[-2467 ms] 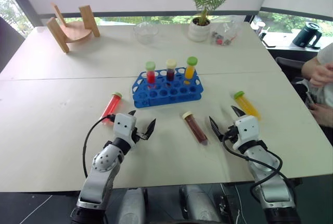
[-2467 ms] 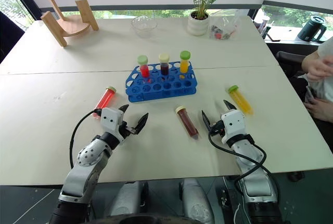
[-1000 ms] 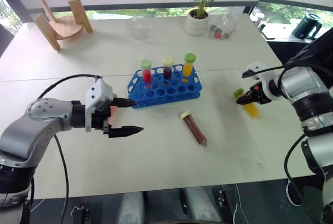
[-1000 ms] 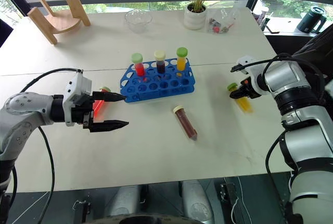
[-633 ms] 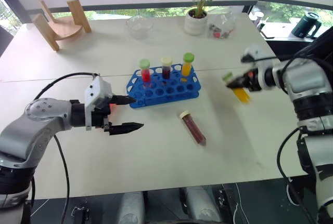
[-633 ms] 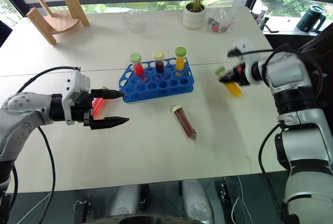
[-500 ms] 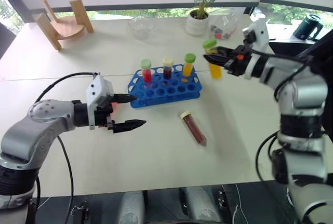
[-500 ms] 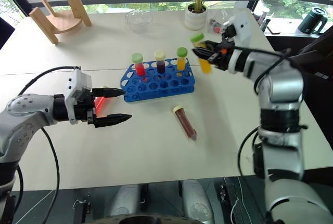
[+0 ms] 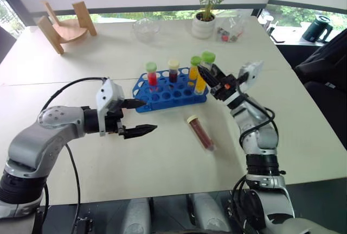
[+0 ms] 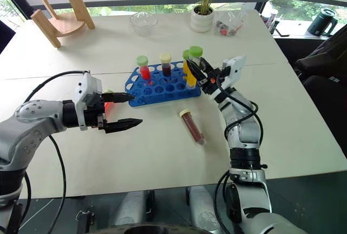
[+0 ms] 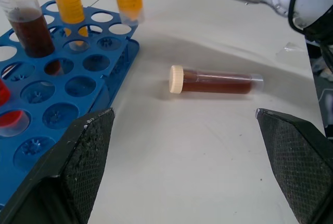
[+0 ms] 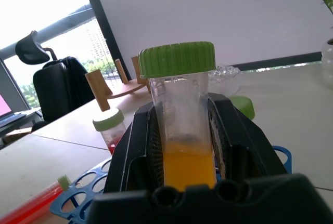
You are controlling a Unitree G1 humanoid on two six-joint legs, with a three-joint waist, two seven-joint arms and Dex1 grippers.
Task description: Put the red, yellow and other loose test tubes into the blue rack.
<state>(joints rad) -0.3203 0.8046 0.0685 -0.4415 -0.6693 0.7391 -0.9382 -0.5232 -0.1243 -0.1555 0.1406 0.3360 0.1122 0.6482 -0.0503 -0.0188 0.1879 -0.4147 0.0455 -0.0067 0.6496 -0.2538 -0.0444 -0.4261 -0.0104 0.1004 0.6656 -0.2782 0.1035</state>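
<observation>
1. Right gripper (image 9: 209, 77) is over the right end of the blue rack (image 9: 169, 95), its fingers pinching the yellow tube (image 9: 201, 79). The tube stands near upright, green cap on top, clear of the holes.
2. In the right wrist view the yellow tube (image 12: 183, 125) sits between the two black fingers (image 12: 136, 151), with liquid in its lower part.
3. Left gripper (image 9: 136, 118) hangs above the counter (image 9: 162, 158) at the rack's left end, fingers spread wide and holding nothing.
4. The red tube (image 10: 106, 106) lies on the counter just behind the left fingers, partly hidden by them, near the rack's left corner.
5. The brown tube (image 9: 200, 133) lies flat on the counter in front of the rack's right end, cream cap toward the rack, apart from both grippers.
6. Three tubes already stand in the rack's second row from the back: one red (image 9: 152, 75), one dark (image 9: 173, 70), one yellow-orange (image 9: 194, 69).
7. Far side of the counter: a wooden stand (image 9: 62, 22) at left, a glass bowl (image 9: 146, 29), a potted plant (image 9: 204, 23) and a clear bag (image 9: 232, 27).
</observation>
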